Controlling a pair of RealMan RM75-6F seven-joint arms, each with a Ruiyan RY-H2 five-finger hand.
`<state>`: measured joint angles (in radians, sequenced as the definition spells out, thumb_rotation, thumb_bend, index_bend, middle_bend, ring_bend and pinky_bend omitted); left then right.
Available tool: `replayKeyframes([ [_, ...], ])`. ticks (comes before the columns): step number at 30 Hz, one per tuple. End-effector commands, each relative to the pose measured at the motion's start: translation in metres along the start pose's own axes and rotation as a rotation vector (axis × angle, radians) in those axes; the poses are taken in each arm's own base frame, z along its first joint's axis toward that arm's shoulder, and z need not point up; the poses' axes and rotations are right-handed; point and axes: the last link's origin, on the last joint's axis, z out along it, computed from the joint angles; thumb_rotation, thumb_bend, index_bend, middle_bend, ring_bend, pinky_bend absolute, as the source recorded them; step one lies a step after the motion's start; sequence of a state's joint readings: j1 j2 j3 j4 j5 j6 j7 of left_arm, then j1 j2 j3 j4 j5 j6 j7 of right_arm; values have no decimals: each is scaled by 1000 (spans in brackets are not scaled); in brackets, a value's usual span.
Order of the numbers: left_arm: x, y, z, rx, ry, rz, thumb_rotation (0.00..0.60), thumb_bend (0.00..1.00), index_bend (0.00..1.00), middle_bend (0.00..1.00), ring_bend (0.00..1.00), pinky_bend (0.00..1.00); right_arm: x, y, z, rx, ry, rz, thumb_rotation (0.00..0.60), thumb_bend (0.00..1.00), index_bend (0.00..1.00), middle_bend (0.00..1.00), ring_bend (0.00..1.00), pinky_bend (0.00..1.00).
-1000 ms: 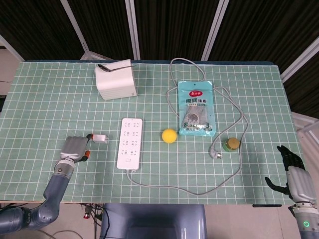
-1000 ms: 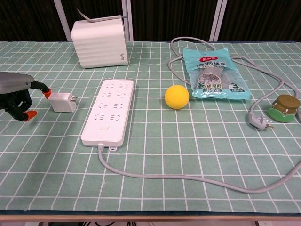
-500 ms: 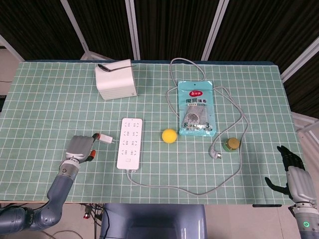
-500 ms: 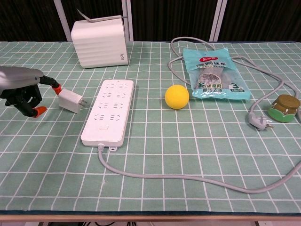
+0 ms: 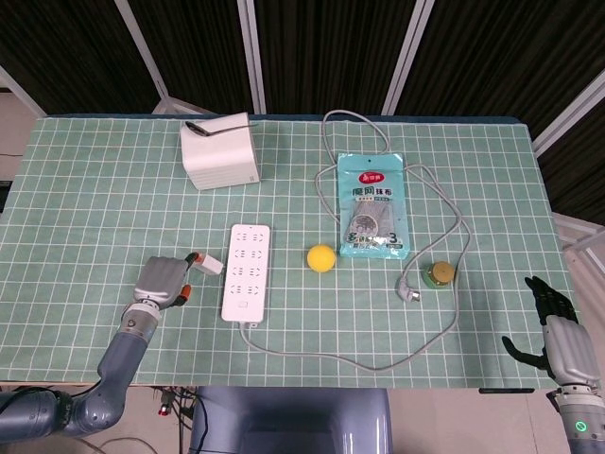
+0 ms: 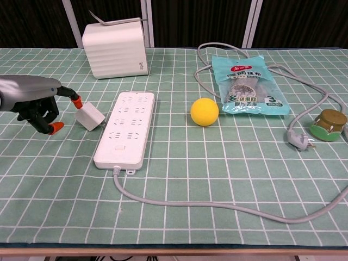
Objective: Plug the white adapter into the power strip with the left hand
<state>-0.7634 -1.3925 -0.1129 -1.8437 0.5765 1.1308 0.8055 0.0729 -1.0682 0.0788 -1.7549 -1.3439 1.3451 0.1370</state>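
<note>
Pushed rightward since before, the white adapter (image 6: 89, 117), touched by one fingertip of the left hand (image 6: 33, 101), tilts prongs-down beside the power strip (image 6: 126, 128) at frame left.

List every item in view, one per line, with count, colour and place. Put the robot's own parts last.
white adapter: one, white, on the table just left of the power strip, tilted
power strip: one, white, left of centre, grey cord trailing to the front
ball: one, yellow, centre
packet of cleaning cloths: one, light blue, right of centre
grey cable: one, looping around the packet, its plug lying free
small round object: one, green and tan, right side
white box: one, at the back, left of centre, a spoon on top
table mat: one, green with a white grid
left hand: touches the adapter, holds nothing
right hand: off the right front corner, holds nothing
</note>
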Motion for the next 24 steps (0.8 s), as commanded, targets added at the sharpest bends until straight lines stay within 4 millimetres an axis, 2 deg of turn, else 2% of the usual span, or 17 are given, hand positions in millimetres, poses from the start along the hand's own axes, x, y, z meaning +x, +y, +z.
replayKeyframes([
  [1, 0, 1, 0, -2, 0, -4, 600, 448, 238, 777, 718, 712, 0, 0, 0, 1, 0, 0, 600, 340, 0, 0, 0, 0],
  [16, 11, 1, -5, -30, 53, -44, 600, 445, 238, 771, 712, 712, 0, -1, -1, 3, -1, 0, 600, 340, 0, 0, 0, 0],
  [18, 12, 1, -6, -31, 60, -51, 600, 418, 237, 749, 693, 708, 0, -1, -1, 2, -1, 0, 600, 340, 0, 0, 0, 0],
  [20, 14, 0, -5, -30, 74, -59, 600, 321, 230, 652, 605, 670, 0, 0, -1, 1, -1, 0, 600, 340, 0, 0, 0, 0],
  [22, 16, -1, -4, -28, 94, -67, 600, 198, 223, 483, 435, 535, 0, -1, 0, 2, -1, 1, 600, 340, 0, 0, 0, 0],
  [24, 18, -2, -1, -25, 112, -66, 600, 155, 222, 385, 303, 404, 0, 0, 0, 1, -1, 2, 600, 340, 0, 0, 0, 0],
])
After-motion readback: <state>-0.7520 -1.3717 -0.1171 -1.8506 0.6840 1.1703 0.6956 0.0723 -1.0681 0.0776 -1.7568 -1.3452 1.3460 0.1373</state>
